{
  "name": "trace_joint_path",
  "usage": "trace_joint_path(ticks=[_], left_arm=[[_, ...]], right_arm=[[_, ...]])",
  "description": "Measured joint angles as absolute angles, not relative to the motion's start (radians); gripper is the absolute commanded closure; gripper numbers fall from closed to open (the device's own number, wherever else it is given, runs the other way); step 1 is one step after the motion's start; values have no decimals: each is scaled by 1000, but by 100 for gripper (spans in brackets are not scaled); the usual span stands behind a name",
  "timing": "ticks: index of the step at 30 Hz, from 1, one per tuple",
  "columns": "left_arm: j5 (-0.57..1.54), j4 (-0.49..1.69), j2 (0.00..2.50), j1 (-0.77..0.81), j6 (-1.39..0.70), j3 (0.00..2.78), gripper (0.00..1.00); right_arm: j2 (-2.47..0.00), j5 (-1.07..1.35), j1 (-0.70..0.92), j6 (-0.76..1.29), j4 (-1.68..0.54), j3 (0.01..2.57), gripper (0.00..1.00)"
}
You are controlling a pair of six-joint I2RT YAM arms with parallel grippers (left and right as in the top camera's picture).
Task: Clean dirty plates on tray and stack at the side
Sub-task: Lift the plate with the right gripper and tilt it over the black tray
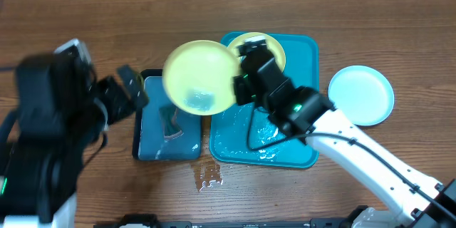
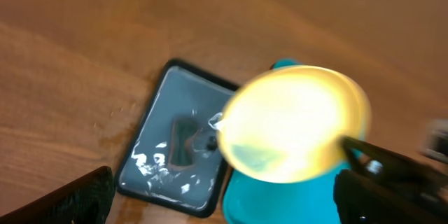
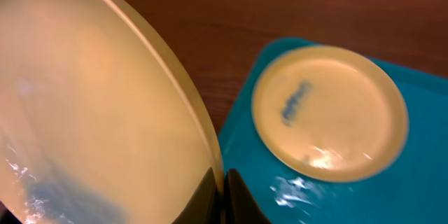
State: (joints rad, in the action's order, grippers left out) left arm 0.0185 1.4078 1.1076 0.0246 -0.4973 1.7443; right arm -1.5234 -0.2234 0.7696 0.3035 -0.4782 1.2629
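Observation:
My right gripper (image 1: 238,83) is shut on the rim of a plate (image 1: 199,77) and holds it tilted in the air, pale yellow top face up, over the gap between the two trays. The right wrist view shows the fingers (image 3: 220,190) pinching that rim (image 3: 91,112). A second plate (image 1: 274,48) lies face up at the back of the teal tray (image 1: 292,149); it also shows in the right wrist view (image 3: 329,112). A teal-rimmed plate (image 1: 361,94) lies face up on the table to the right. My left gripper (image 1: 134,89) is open and empty, left of the held plate (image 2: 294,122).
A smaller black-edged tray (image 1: 149,146) with a wet blue-grey mat and a dark object (image 1: 171,121) lies left of the teal tray; it also shows in the left wrist view (image 2: 150,171). A water puddle (image 1: 209,176) lies on the wooden table in front.

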Motion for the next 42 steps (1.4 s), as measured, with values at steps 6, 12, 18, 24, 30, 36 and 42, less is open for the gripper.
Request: trace_joint_path(ticks=[6, 12, 18, 24, 30, 36, 42], left_arm=[[30, 1412, 945, 24, -497, 1757, 0], [31, 1434, 931, 25, -497, 1757, 0], [31, 1441, 932, 24, -497, 1757, 0], [31, 1444, 932, 25, -497, 1757, 0], [31, 1444, 932, 24, -497, 1757, 0], [31, 1444, 932, 25, -497, 1757, 0], [31, 1444, 932, 25, -497, 1757, 0]], right_arm=[[-1629, -348, 875, 270, -323, 1266, 96], [-1686, -490, 945, 243, -307, 1266, 96], [-1686, -674, 1050, 206, -333, 1266, 96], [-1686, -920, 1172, 155, -332, 1266, 96], [-1686, -1111, 1237, 126, -326, 1266, 96], [-1686, -1215, 1264, 104, -313, 1266, 96], [-1686, -1246, 1266, 80, -279, 1266, 96]])
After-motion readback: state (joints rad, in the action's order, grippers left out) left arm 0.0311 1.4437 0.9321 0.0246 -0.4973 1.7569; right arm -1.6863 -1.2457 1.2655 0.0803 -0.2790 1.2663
